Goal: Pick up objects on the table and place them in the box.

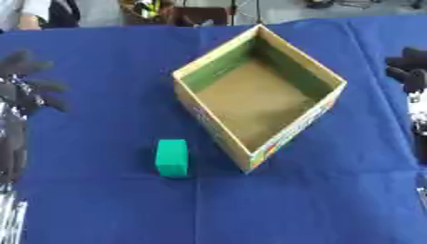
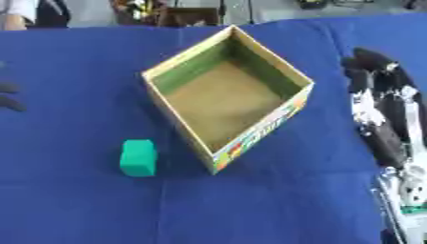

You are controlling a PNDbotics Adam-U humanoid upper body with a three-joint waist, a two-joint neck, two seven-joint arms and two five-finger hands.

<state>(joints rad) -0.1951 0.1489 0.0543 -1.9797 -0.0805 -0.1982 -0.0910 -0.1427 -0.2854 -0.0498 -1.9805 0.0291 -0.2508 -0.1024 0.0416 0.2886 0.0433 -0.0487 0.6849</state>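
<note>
While both hands idle at the edges, the small green rectangular block [image 1: 172, 157] lies on the blue tablecloth [image 1: 100, 200].
The open cardboard box [image 1: 259, 92], set corner-on, stands just beside the block at its two o'clock, nothing inside. Left hand [image 1: 25, 88] at nine o'clock, fingers spread, holding nothing; right hand [image 2: 375, 90] at three o'clock, fingers relaxed, holding nothing.
</note>
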